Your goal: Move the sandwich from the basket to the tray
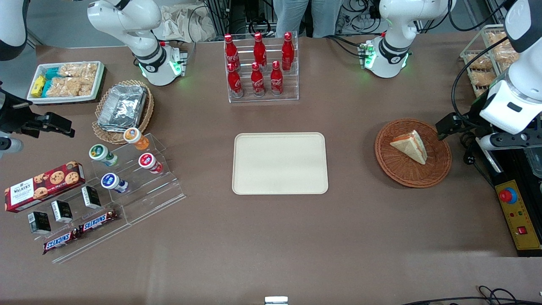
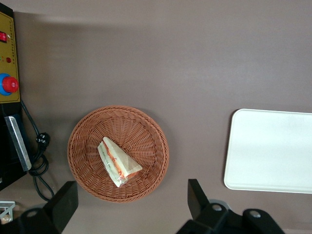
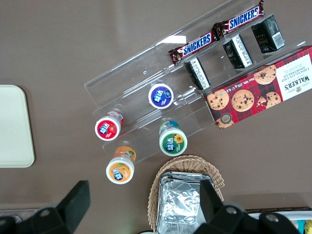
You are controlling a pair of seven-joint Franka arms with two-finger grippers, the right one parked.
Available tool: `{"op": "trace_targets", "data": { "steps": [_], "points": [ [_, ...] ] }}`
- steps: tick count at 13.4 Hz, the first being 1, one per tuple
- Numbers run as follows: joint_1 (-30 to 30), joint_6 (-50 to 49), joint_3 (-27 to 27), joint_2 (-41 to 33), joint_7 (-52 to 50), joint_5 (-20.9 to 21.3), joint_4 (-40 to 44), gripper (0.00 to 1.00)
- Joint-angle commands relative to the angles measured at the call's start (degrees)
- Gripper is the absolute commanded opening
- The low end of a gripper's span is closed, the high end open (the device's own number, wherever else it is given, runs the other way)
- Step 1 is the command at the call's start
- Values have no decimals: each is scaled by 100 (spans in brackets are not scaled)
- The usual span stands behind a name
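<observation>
The sandwich (image 1: 410, 146) (image 2: 117, 162), a pale bread wedge with an orange-red filling, lies in the round reddish-brown wicker basket (image 1: 438, 167) (image 2: 148, 131). The cream tray (image 1: 280, 163) (image 2: 270, 151) lies flat on the table with nothing on it, beside the basket toward the parked arm's end. My gripper (image 1: 474, 129) (image 2: 130, 204) hangs high above the table by the basket's edge, on the working arm's side. It is open wide, and its dark fingers (image 2: 196, 199) hold nothing.
A yellow control box with a red button (image 1: 517, 216) (image 2: 9, 73) and loose cables (image 2: 39, 161) lie beside the basket at the working arm's table end. A rack of red bottles (image 1: 260, 67) stands farther from the front camera than the tray. Snack displays (image 1: 97, 199) sit toward the parked arm's end.
</observation>
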Motion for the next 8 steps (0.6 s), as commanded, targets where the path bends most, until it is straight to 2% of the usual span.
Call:
{"op": "trace_targets", "data": {
  "steps": [1, 8],
  "points": [
    [1, -76, -9, -80, -136, 64, -39, 100],
    [10, -128, 0, -80, -462, 82, -48, 100]
  ]
}}
